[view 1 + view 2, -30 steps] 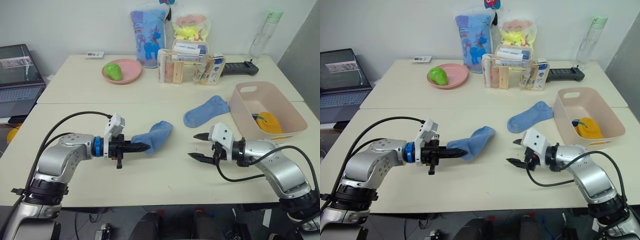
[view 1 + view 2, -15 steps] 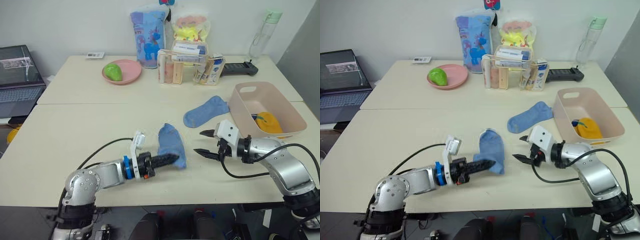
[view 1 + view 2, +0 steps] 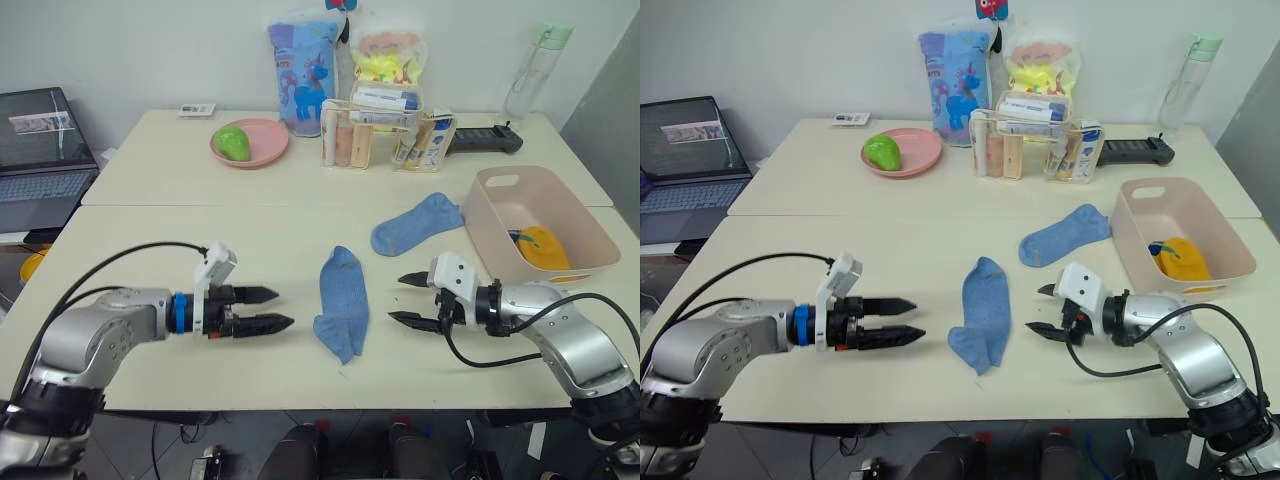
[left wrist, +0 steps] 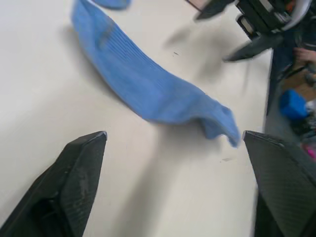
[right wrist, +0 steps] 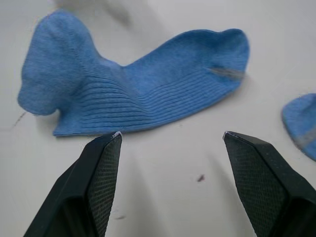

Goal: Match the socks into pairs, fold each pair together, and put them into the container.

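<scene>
Here a light blue sock [image 3: 341, 303] lies flat on the worktop [image 3: 150, 240] between the two claws. The left claw [image 3: 275, 309] and the right claw [image 3: 402, 300] both point at it with fingers apart, holding nothing. A second light blue sock [image 3: 415, 222] lies just beside the pink tub [image 3: 497, 226], which holds a yellow pair [image 3: 541, 246].

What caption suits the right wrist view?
Open right gripper facing a light blue sock lying flat on the table.

Container [image 3: 590, 215] contents—perhaps yellow socks [image 3: 541, 246]—partly hidden.
</scene>
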`<action>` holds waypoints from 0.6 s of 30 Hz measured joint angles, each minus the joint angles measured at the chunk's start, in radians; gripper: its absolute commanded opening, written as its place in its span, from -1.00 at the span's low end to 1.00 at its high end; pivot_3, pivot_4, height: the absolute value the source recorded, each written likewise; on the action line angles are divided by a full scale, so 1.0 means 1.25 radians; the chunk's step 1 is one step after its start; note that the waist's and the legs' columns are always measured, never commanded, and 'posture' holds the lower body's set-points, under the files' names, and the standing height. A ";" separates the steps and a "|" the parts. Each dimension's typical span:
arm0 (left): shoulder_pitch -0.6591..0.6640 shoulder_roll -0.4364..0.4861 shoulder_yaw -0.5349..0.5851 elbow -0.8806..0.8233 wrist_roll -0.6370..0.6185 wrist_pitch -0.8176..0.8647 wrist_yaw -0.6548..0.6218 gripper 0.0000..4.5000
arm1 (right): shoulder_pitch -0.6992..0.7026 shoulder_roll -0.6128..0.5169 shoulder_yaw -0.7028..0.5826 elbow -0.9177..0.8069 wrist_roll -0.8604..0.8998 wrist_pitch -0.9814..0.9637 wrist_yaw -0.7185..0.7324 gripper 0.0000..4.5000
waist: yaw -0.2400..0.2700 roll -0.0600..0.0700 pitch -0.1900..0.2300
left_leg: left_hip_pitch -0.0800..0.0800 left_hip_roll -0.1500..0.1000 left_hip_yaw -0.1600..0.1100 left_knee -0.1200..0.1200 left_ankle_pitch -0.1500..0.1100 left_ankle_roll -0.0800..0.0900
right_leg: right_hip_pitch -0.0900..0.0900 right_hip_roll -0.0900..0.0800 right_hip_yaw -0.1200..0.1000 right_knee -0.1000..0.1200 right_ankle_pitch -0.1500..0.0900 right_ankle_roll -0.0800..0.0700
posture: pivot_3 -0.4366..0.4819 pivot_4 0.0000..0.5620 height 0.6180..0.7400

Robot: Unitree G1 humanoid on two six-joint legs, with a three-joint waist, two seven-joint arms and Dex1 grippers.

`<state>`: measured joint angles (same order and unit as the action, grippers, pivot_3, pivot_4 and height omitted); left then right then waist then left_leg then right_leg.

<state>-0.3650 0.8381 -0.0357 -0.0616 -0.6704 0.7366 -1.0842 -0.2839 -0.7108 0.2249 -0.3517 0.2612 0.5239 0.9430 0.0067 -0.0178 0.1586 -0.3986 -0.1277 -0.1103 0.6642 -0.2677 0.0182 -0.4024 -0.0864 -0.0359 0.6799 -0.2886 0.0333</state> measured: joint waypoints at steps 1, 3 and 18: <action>-0.043 -0.029 -0.017 0.039 0.041 -0.048 0.000 0.99 | 0.001 0.000 0.021 0.000 -0.003 -0.005 0.015 0.57 | 0.002 0.000 0.000 | 0.000 0.000 0.000 0.000 0.000 0.000 | 0.000 0.000 0.000 0.000 0.000 0.000 | -0.05 -0.47 1.00; -0.120 -0.096 -0.046 0.101 0.095 -0.113 0.005 0.99 | -0.003 0.014 0.061 -0.002 -0.003 -0.011 0.041 0.57 | 0.002 -0.001 0.000 | -0.001 0.000 0.000 0.001 0.000 0.000 | 0.000 0.000 0.000 0.000 0.000 0.000 | -0.05 -0.47 1.00; -0.304 -0.324 -0.156 0.553 0.416 -0.469 0.092 0.29 | -0.110 0.117 0.221 0.147 -0.100 -0.139 0.129 0.49 | -0.010 -0.002 0.000 | -0.001 0.000 0.000 0.002 0.000 0.000 | -0.001 0.000 -0.001 0.001 0.000 0.001 | -0.05 -0.47 1.00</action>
<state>-0.7446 0.4332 -0.2305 0.6300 -0.1498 0.1500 -0.9694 -0.4211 -0.5640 0.5011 -0.1676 0.1363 0.3503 1.1048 -0.0052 -0.0198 0.1587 -0.3999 -0.1279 -0.1103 0.6662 -0.2675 0.0179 -0.4042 -0.0859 -0.0365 0.6816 -0.2880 0.0342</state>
